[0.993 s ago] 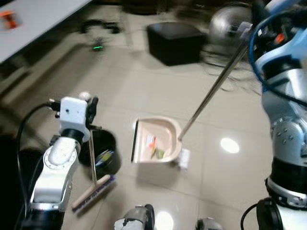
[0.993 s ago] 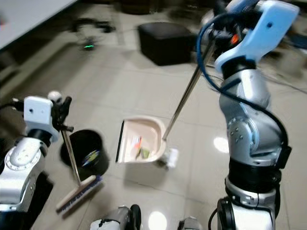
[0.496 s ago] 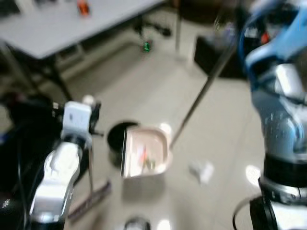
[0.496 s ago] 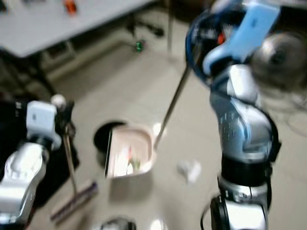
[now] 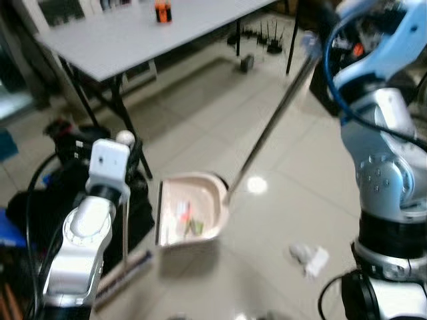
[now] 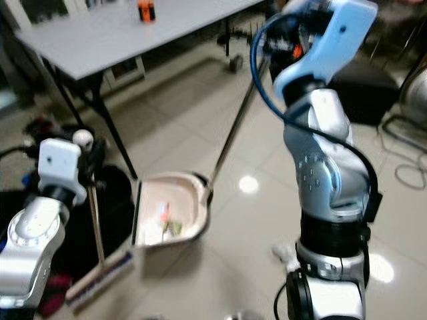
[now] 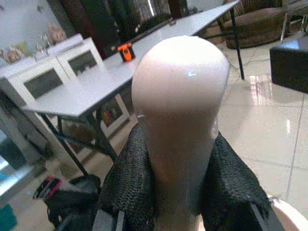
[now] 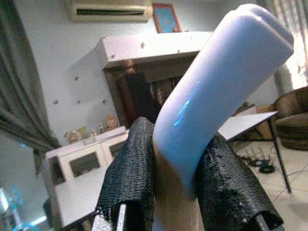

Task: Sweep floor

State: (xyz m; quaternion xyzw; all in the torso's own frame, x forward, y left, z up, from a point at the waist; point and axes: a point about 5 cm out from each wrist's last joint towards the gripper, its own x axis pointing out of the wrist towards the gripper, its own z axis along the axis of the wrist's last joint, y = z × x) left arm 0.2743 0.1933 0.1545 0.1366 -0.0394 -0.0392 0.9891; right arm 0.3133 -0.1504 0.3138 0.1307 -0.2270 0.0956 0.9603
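Observation:
A beige dustpan (image 5: pixel 193 213) with a few bits of litter in it hangs on a long metal handle (image 5: pixel 267 130). My right gripper (image 8: pixel 178 144) is shut on the handle's pale blue top grip (image 8: pixel 216 72), high at the right. Beside the dustpan, my left gripper (image 7: pixel 178 159) is shut on the broom's stick just under its white knob (image 7: pixel 180 91). The stick (image 5: pixel 125 227) runs down to the brush head (image 5: pixel 123 280), which hangs just above the tiled floor at lower left. A crumpled white paper wad (image 5: pixel 308 257) lies on the floor right of the dustpan.
A grey table (image 5: pixel 133 40) with black legs stands at the back left, with an orange object (image 5: pixel 162 11) on it. Dark bags lie in front of it by my left arm. A black ottoman (image 6: pixel 363 83) and floor cables (image 6: pixel 407 173) are at the right.
The whole view has swung, bringing the table into sight. The dustpan has moved away from the white paper wad, which stays on the floor. Both grippers keep their hold.

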